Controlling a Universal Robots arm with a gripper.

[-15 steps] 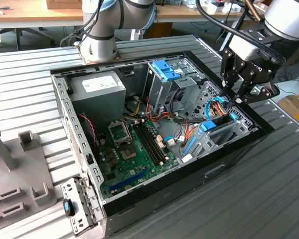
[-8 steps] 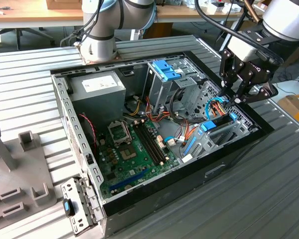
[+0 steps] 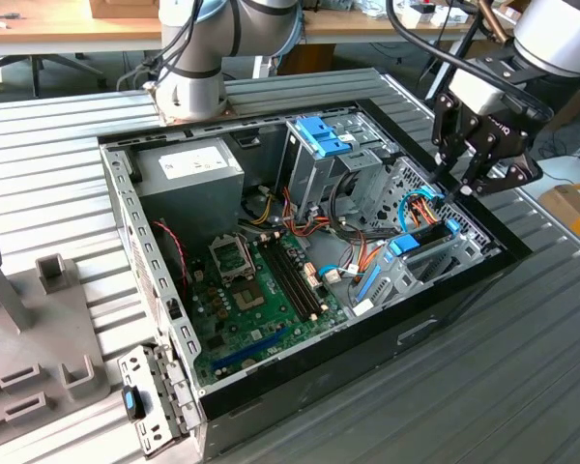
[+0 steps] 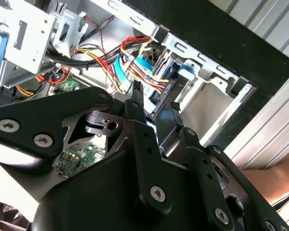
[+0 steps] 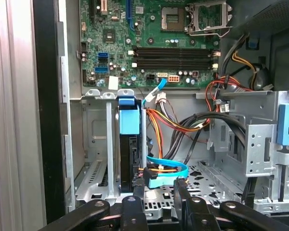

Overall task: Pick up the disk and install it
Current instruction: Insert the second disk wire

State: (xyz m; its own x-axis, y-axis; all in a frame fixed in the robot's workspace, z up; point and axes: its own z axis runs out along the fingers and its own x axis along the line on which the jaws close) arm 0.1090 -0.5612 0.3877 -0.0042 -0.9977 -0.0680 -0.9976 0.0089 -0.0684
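Observation:
The disk point(image 5: 130, 159) stands on edge in the silver drive bay point(image 5: 94, 144) at one end of the open computer case, its light-blue carrier end point(image 5: 129, 120) facing the motherboard. In the exterior view the disk point(image 3: 422, 237) sits in the bay at the case's right end, blue at both ends. My gripper point(image 3: 461, 188) hovers just above and behind it, apart from it. In both wrist views the black fingers point(image 5: 137, 192) stand a little apart with nothing between them, so the gripper point(image 5: 159, 185) point(image 4: 154, 98) is open. Blue and orange cables point(image 5: 166, 171) lie below the fingertips.
The green motherboard point(image 3: 261, 290) covers part of the case floor, with a grey power supply point(image 3: 188, 169) at the back. A silver drive cage with a blue tab point(image 3: 321, 135) stands upright mid-case. A removed bracket point(image 3: 150, 401) and a grey fixture point(image 3: 29, 329) lie at the exterior view's left.

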